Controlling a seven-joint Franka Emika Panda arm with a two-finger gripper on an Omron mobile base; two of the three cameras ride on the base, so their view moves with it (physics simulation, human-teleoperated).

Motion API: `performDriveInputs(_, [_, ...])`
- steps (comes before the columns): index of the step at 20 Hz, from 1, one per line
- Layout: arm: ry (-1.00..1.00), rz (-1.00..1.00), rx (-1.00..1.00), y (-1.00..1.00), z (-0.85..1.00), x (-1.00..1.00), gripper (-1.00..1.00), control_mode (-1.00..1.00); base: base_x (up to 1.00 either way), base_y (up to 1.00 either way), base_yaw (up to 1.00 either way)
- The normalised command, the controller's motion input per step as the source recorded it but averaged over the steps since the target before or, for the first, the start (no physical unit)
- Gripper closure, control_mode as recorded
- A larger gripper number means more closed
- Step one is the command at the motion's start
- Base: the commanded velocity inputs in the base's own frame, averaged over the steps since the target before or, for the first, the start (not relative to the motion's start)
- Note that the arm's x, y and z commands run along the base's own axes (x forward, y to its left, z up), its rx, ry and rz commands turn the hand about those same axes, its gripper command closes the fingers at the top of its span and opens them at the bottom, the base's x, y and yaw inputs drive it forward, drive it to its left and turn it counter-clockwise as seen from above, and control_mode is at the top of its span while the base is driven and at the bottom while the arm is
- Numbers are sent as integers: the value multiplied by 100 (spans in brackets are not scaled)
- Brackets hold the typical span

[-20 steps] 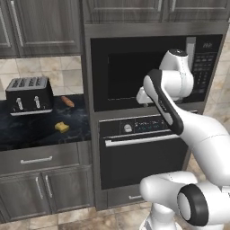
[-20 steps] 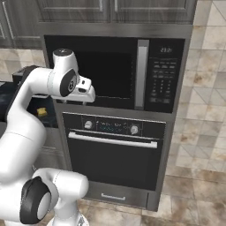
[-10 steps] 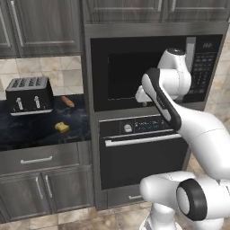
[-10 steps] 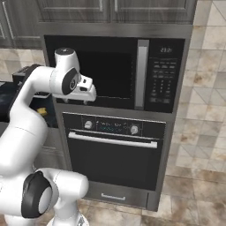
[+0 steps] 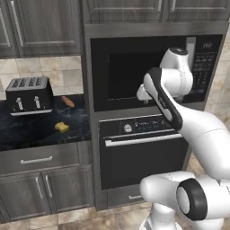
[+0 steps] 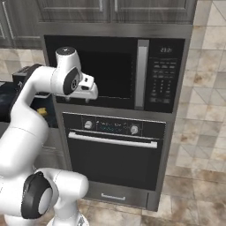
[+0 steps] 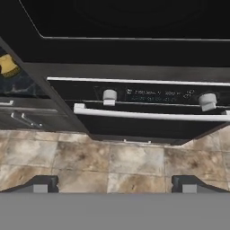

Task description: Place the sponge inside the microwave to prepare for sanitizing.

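Gripper (image 7: 115, 183): our jaws spread wide, empty, before the shut microwave (image 5: 134, 72).
Sponge (image 5: 62, 127): on the counter, well left of our hand, awaiting pickup.

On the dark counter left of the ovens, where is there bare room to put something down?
The counter is bare along its front edge, left of the sponge and in front of the toaster. A smaller free patch lies between the sponge and the oven column. The back is more crowded: the toaster and the reddish-brown sausage stand by the wall.
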Motion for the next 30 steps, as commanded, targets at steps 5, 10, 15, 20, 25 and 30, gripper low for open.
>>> performDriveInputs(5, [-32,0,0,-33,5,16,-100,-100,0,0,0])
performDriveInputs(10, [-29,0,0,-37,5,20,-100,-100,0,0,0])
performDriveInputs(15, [0,-8,3,-45,13,11,-100,-100,0,0,0])
performDriveInputs(20, [16,-10,6,-55,25,6,-100,-100,0,0,0])
performDriveInputs(25, [13,-2,7,-59,24,0,-100,-100,0,0,0])
performDriveInputs(30, [-1,0,6,-60,12,0,-100,-100,0,0,0])
